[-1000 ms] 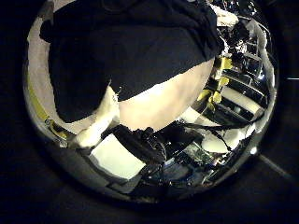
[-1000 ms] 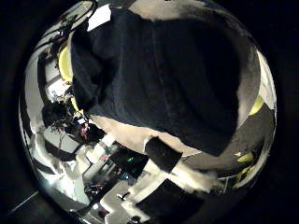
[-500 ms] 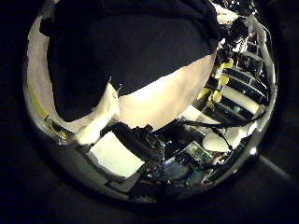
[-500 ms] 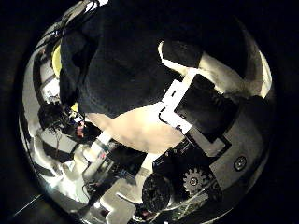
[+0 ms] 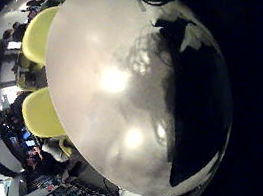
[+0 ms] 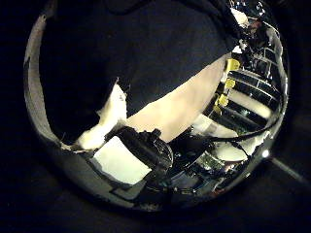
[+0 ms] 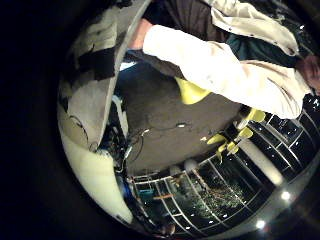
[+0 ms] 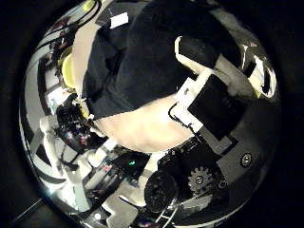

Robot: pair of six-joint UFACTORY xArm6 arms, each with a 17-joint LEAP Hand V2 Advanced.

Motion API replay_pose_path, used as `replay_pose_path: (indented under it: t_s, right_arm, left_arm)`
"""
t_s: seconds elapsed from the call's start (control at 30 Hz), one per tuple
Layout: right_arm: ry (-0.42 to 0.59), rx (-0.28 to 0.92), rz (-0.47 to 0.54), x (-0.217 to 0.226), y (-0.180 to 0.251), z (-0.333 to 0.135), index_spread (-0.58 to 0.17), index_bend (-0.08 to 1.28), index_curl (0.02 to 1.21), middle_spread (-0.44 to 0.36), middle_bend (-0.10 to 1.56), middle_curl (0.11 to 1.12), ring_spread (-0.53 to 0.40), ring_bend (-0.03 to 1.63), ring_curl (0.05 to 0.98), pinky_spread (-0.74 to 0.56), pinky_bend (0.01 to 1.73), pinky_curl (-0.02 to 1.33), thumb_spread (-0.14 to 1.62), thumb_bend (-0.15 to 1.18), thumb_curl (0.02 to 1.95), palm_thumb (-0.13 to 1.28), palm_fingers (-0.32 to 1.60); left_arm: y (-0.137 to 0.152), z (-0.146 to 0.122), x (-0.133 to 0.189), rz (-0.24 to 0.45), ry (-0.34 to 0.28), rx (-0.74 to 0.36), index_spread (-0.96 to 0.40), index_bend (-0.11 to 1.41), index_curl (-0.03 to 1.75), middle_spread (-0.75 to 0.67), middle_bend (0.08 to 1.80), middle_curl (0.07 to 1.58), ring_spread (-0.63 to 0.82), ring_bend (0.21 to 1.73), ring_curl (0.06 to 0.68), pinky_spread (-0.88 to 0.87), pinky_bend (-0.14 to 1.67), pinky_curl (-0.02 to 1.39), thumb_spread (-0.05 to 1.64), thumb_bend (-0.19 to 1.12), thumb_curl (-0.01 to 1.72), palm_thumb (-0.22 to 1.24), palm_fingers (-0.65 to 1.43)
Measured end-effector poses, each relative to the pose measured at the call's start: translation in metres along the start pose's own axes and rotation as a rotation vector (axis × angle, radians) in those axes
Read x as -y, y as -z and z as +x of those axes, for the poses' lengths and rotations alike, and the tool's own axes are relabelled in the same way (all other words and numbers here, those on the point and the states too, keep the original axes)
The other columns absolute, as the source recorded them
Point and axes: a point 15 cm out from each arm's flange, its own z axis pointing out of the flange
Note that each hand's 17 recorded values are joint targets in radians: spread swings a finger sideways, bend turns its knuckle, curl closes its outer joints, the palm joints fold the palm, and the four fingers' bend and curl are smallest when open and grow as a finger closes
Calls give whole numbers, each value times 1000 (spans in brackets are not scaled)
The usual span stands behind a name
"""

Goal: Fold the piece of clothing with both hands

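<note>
Pale tabletop [image 5: 103, 83] is filling the left hand's view, with the dark garment [image 6: 146, 58] spreading across it.

Right now the right hand [image 8: 214, 90] is curling its black and white fingers [image 8: 204, 57] down onto the cloth, where a second ago that same view was already showing a black-tipped white finger at the cloth's lower edge, so a grip is looking close. Whether those fingers are actually pinching cloth, I cannot tell. The left hand [image 6: 131, 155] is sinking closer too, the garment growing to cover most of its thumb-side view; its fingers are showing too little to call open or closed. Yellow chairs [image 5: 43, 114] are standing beside the table. Judging by this, both hands are setting up the first fold.
</note>
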Motion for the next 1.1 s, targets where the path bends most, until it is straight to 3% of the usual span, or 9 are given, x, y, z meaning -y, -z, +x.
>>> replay_pose_path:
  t_s: [0.3,0.47,0.8,0.87,1.1]
  right_arm:
    - [123,-30,125,-21,74,-73,-347,1035,898,-179,1290,870,-250,1411,758,-225,1250,961,1189,51,651,1025,900]
    - [217,-37,165,-32,104,-129,-346,1048,918,-177,1302,879,-253,1416,778,-222,1251,997,1192,34,673,1026,885]
    - [534,-123,166,-47,117,-327,-332,1065,939,-175,1321,891,-259,1408,810,-221,1243,1055,1199,5,712,1036,880]
    - [570,-137,142,-42,102,-357,-330,1068,943,-175,1319,892,-259,1406,815,-222,1244,1066,1200,0,719,1038,883]
    - [712,-127,54,-25,39,-455,-326,1069,950,-174,1318,894,-261,1398,831,-224,1234,1096,1203,-5,739,1050,882]
  left_arm:
    - [75,-18,-35,86,7,-28,-93,202,462,68,182,347,85,640,246,162,301,363,1183,-17,353,546,275]
    - [98,-33,-61,113,27,-36,-116,222,478,48,184,349,67,627,239,150,281,358,1183,-17,353,547,302]
    - [84,-96,-96,94,171,-61,-139,227,497,32,182,351,48,612,232,125,271,354,1183,-10,362,586,320]
    - [79,-108,-105,87,211,-70,-140,226,499,31,182,351,47,611,232,124,270,353,1183,-9,365,596,320]
    - [73,-116,-117,86,250,-75,-145,236,514,38,179,349,45,605,228,121,267,351,1200,-10,380,650,324]
